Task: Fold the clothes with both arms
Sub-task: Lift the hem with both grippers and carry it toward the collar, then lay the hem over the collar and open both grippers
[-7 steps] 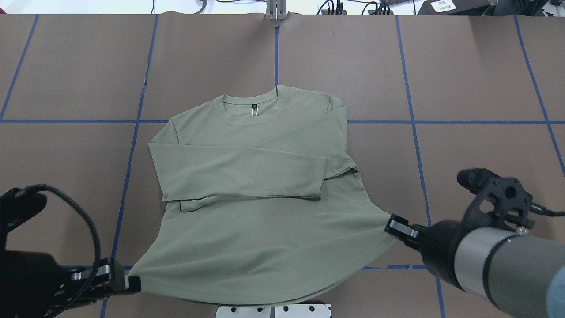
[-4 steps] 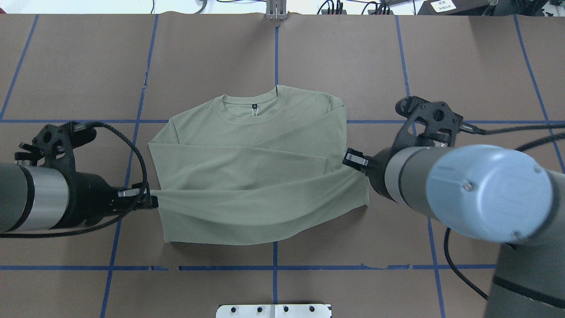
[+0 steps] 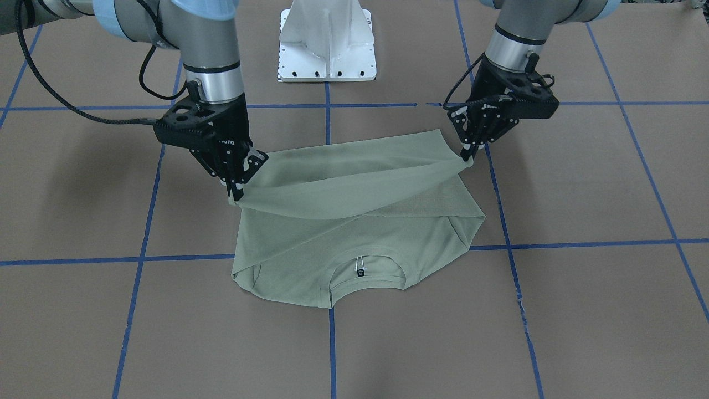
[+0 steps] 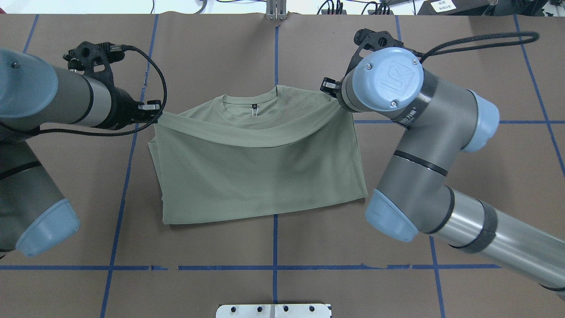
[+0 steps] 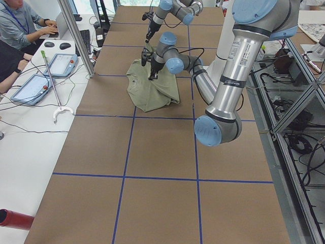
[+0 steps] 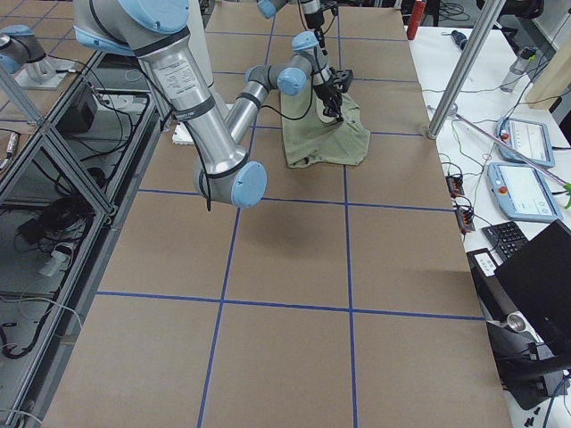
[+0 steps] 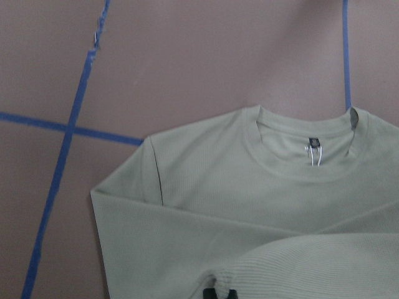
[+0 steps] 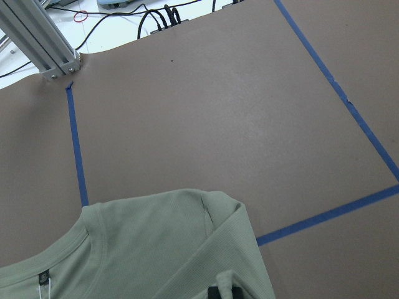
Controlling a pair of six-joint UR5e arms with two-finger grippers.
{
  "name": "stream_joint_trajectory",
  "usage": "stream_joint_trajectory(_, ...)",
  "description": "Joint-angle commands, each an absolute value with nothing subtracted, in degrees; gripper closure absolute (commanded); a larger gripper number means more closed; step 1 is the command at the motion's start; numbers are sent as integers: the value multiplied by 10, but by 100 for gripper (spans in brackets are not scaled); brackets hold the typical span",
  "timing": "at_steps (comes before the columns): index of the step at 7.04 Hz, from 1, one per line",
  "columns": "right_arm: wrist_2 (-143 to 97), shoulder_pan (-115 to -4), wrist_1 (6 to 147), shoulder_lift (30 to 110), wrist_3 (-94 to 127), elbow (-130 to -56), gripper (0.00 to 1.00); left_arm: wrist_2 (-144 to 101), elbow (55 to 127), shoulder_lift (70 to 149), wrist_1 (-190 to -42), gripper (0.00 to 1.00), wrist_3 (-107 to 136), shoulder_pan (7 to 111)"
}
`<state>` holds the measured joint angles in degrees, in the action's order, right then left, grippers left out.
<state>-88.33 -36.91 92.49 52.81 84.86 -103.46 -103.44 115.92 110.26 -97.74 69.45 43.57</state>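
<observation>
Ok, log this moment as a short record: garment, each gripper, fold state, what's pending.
garment: shirt, pale green, on the table
left gripper: shut on one hem corner of the shirt, raised off the table
right gripper: shut on the other hem corner, raised
fold state: hem stretched between the grippers over the shirt's body, near the shoulders; neck label uncovered
pending: hem not yet laid down

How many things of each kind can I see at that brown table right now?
green shirt: 1
robot arms: 2, left arm and right arm
hands: 2, left hand and right hand, each shut on the green shirt
white pedestal: 1
Total: 6
</observation>
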Motion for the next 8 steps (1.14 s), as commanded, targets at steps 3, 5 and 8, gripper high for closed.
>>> stream_joint_trajectory(3,-884,-384,789,473,819,-814,100,-1029,940,1134,-1124,100,662,453)
stream_joint_trajectory(5,-883,-385,763,467,814,-774,100,-1005,880,1146,-1171,100,662,452)
stream_joint_trajectory(8,-885,-385,762,465,812,-780,0,-1005,903,1140,-1171,0,640,450)
